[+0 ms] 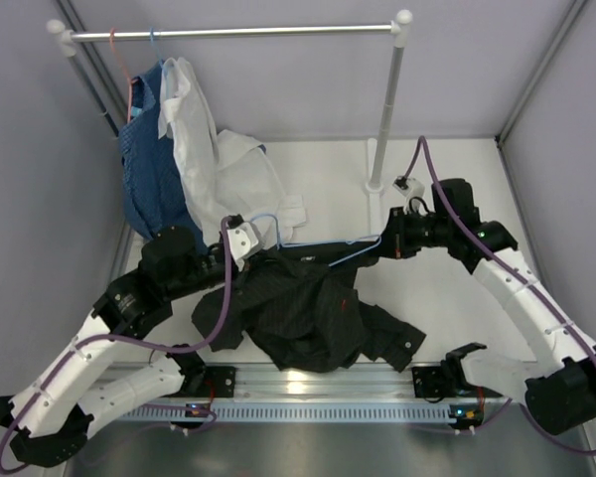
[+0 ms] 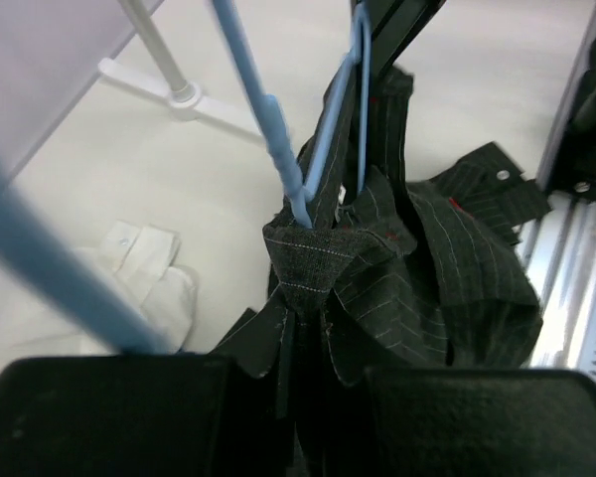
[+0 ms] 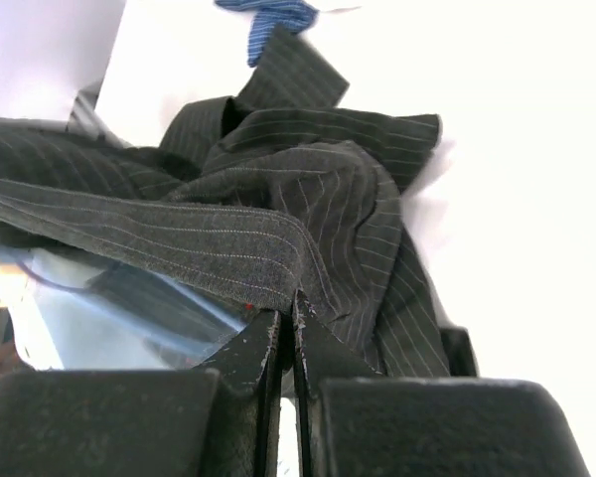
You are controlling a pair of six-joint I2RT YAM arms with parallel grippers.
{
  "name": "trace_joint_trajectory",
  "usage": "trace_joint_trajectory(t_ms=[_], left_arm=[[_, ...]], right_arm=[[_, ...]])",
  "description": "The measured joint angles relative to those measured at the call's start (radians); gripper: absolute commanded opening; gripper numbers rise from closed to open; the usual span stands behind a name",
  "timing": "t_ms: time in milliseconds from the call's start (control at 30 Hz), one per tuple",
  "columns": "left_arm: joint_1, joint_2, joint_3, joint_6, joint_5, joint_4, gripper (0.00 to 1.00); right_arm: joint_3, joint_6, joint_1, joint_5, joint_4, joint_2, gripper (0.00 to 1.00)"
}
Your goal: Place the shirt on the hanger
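The shirt (image 1: 298, 308) lies crumpled on the table (image 1: 328, 169), near the middle and close to the near edge. Its far edge is lifted between the two arms. The hanger (image 1: 318, 244) hangs just above that lifted edge, stretched left to right between the grippers, clear of the table.

The left gripper (image 1: 240, 238) is at the hanger's left end. From its wrist view, its fingers (image 2: 109, 397) pinch a bunched fold of shirt, which looks like the collar, and the blue wire (image 2: 328, 139) runs down into that bunch.

The right gripper (image 1: 389, 244) sits at the hanger's right end. Its fingers (image 3: 253, 348) are pressed nearly together with only a sliver of gap. A striped hem drapes right over the tips, so they seem to be nipping the cloth, though the wrist view is too tight to be sure.

At the far left, a white shirt (image 1: 204, 149) and a blue garment (image 1: 144, 169) hang from the rack (image 1: 258, 32).
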Motion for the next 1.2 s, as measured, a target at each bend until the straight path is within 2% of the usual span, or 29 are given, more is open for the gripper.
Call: trace_joint_trajectory(t_ms=[400,633,800,1033,1200], left_arm=[[-0.005,0.045,-0.038,0.057,-0.067,0.117,0.00],[-0.009,0.086,-0.072,0.105,-0.027,0.143,0.00],[-0.010,0.118,-0.114,0.135,-0.005,0.131,0.00],[-0.009,0.145,-0.097,0.098,-0.034,0.123,0.00],[-0.005,0.259,0.033,-0.068,-0.095,0.080,0.00]], right_arm=[[0.349,-0.048,-0.010,0.238,-0.325,0.105,0.00],[0.396,-0.061,-0.009,0.382,-0.397,0.165,0.00],[0.487,-0.069,-0.009,0.463,-0.411,0.224,0.00],[0.578,-0.064,-0.009,0.403,-0.423,0.262,0.00],[0.483,0.006,0.027,0.273,-0.333,0.213,0.00]])
